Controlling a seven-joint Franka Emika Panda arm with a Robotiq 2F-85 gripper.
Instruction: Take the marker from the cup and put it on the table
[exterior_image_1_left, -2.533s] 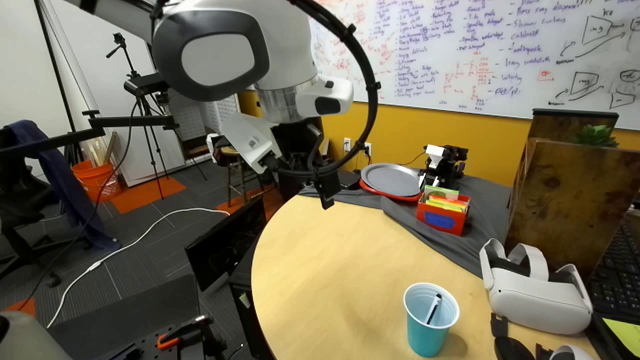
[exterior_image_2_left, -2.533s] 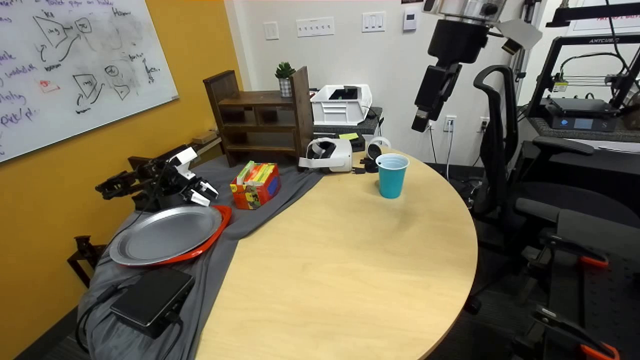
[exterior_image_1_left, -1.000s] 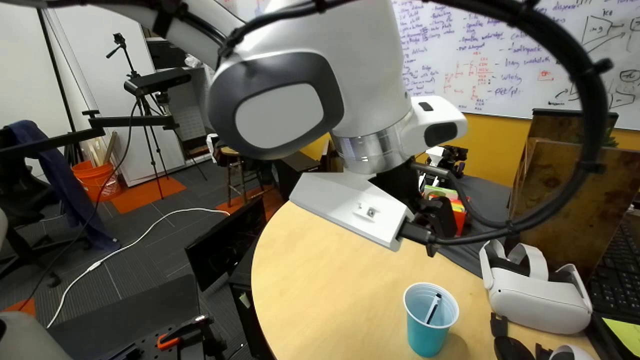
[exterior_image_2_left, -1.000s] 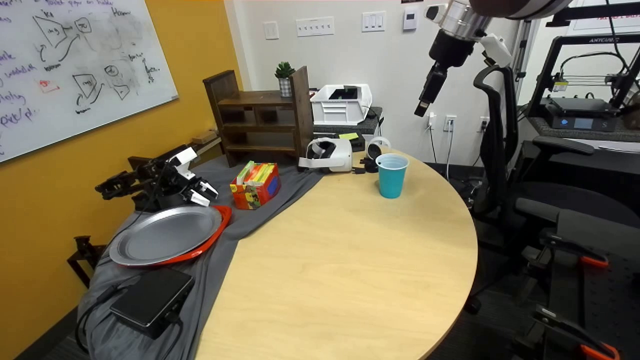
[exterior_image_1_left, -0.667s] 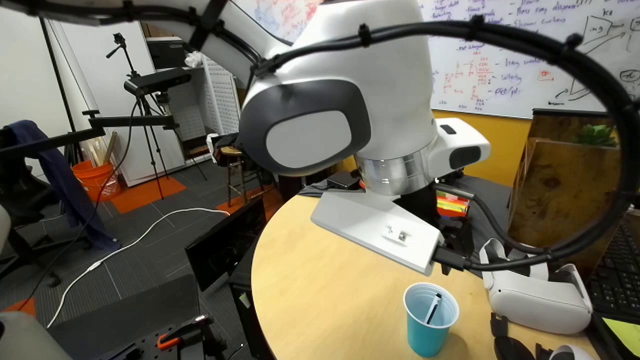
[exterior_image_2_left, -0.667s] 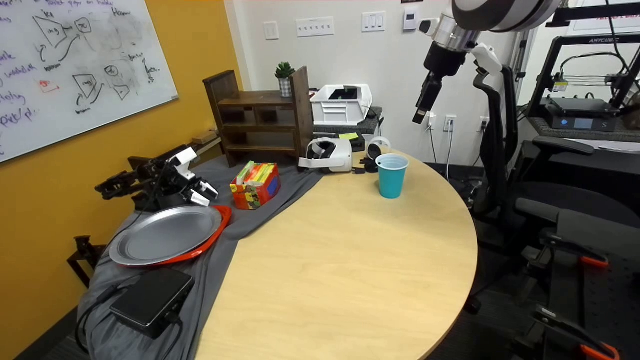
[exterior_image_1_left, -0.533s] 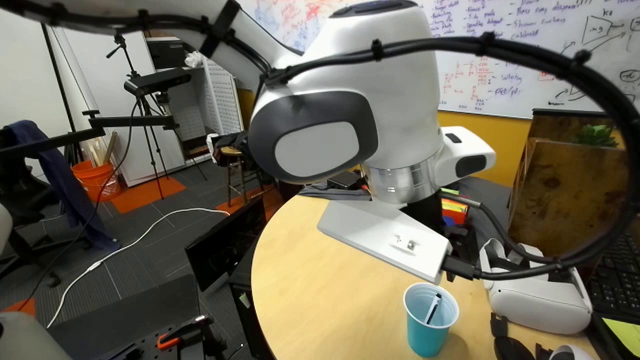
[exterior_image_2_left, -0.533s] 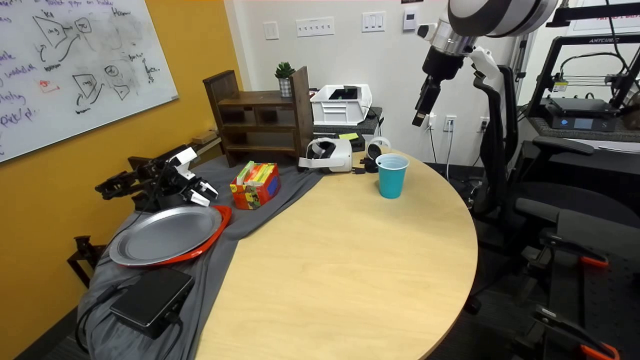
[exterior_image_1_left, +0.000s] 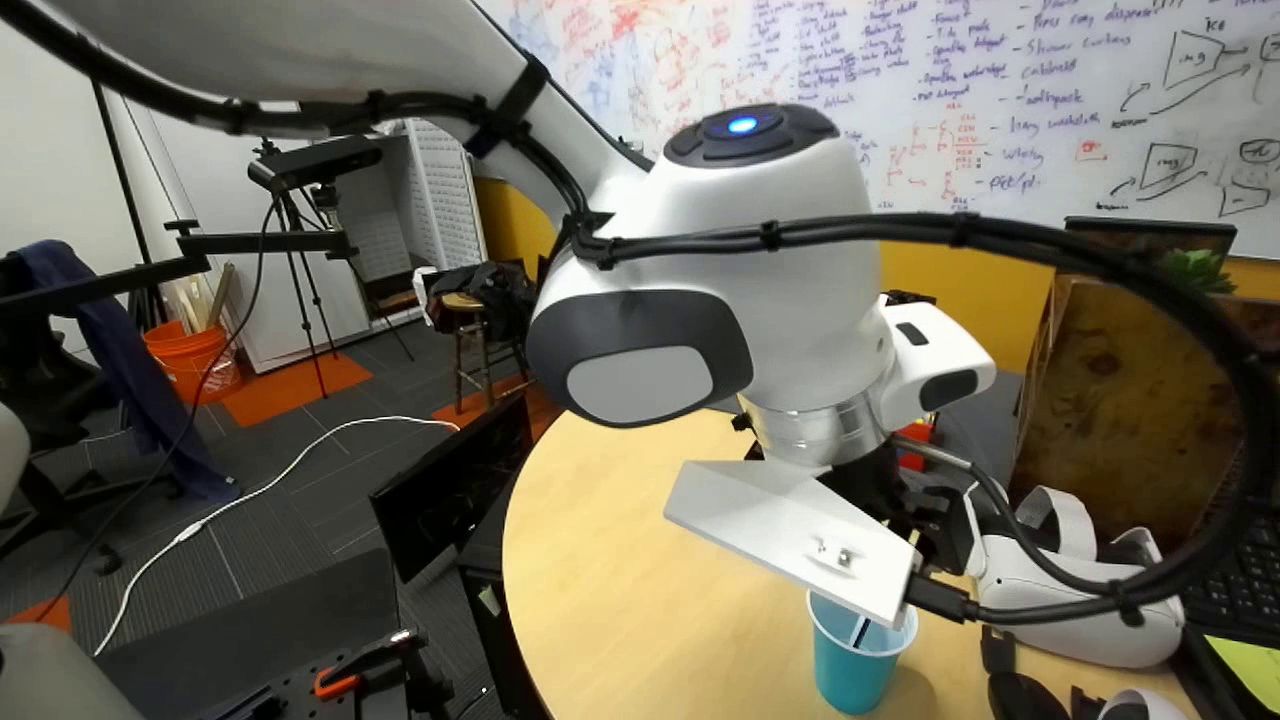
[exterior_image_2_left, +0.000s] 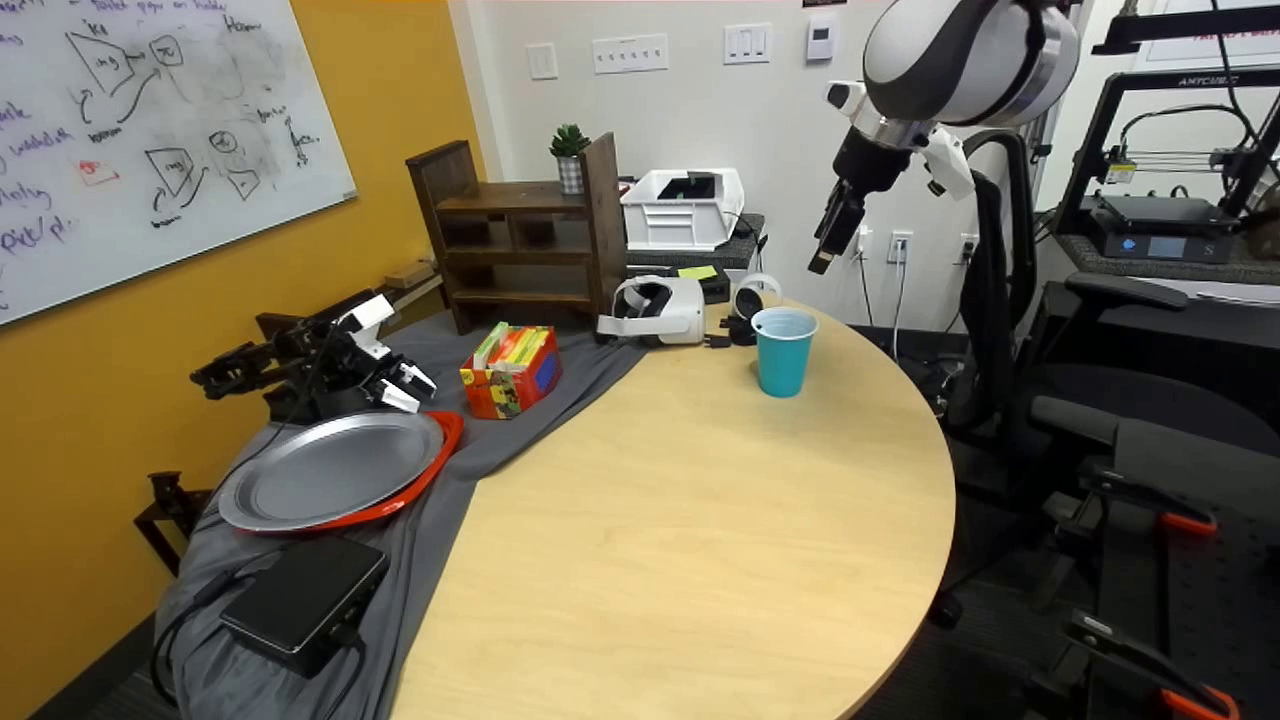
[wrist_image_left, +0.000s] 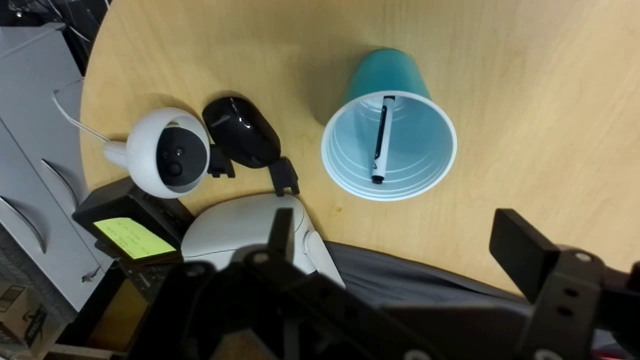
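The light-teal cup (wrist_image_left: 390, 75) stands upright on the tan table (exterior_image_2_left: 700, 550); it shows in both exterior views (exterior_image_1_left: 855, 675) (exterior_image_2_left: 784, 360). The marker (wrist_image_left: 383, 140), white with black ends, leans inside the cup in the wrist view; part of it shows in an exterior view (exterior_image_1_left: 860, 632). My gripper (wrist_image_left: 394, 220) is open, its fingers wide apart with nothing between them. In an exterior view the gripper (exterior_image_2_left: 822, 258) is tilted, above and apart from the cup. In an exterior view the wrist camera mount covers part of the cup's rim and the marker's upper end.
A white VR headset (exterior_image_1_left: 1080, 590), a black mouse (wrist_image_left: 242, 132) and a white controller (wrist_image_left: 167, 150) lie near the cup. A red box (exterior_image_2_left: 510, 375), a silver tray (exterior_image_2_left: 340, 470) and a black robot arm are on the grey cloth. A wooden shelf (exterior_image_2_left: 520, 245) stands behind.
The arm has swung across the table toward the cup and turned, and over the last second the gripper has come lower. The cup and the marker have not moved.
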